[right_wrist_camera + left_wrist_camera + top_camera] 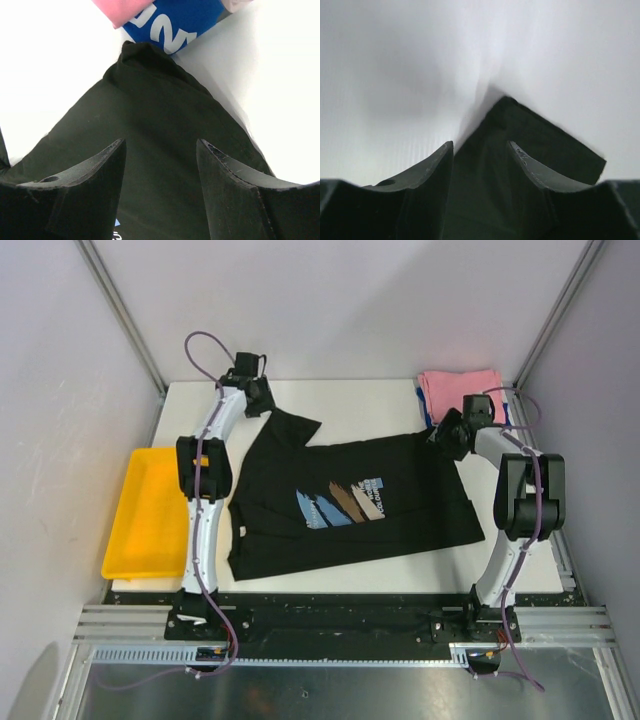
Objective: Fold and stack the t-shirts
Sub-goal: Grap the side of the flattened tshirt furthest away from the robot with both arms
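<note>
The black t-shirt (350,502) lies spread on the white table, its blue, brown and cream print facing up. My left gripper (262,400) is open over the shirt's far left sleeve; in the left wrist view (480,143) the black cloth (520,130) lies between and below the fingers. My right gripper (440,438) is open over the shirt's far right corner; in the right wrist view (161,141) the black cloth (150,110) lies under the jaws. A folded pink t-shirt (460,388) rests on a blue-and-white one (175,17) at the far right.
A yellow plastic tray (150,510) stands at the table's left edge beside the left arm. The white table (350,405) ends at grey walls behind and at the sides. A metal rail runs along the near edge.
</note>
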`<control>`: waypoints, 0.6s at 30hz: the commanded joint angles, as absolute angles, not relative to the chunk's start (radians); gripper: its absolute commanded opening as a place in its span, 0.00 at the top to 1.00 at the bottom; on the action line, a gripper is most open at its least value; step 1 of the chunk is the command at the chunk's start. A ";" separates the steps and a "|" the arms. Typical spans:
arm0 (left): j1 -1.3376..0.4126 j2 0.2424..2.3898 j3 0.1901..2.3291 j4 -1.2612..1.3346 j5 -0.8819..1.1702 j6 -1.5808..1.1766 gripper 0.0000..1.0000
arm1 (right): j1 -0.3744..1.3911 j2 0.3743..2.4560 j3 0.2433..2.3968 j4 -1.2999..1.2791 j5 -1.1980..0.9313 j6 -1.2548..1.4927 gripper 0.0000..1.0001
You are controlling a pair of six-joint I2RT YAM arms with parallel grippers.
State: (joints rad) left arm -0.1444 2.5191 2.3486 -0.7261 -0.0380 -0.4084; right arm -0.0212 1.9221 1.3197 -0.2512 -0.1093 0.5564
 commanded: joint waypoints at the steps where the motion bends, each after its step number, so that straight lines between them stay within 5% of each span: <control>1: -0.128 2.592 2.466 -0.696 0.051 -0.372 0.49 | -0.015 1.948 1.375 -0.190 -0.125 0.540 0.38; 11: -0.126 2.662 2.471 -0.625 0.097 -0.388 0.48 | -0.005 2.013 1.467 -0.226 -0.089 0.506 0.38; 18: -0.125 2.662 2.453 -0.609 0.092 -0.400 0.57 | 0.028 2.107 1.616 -0.307 -0.004 0.446 0.38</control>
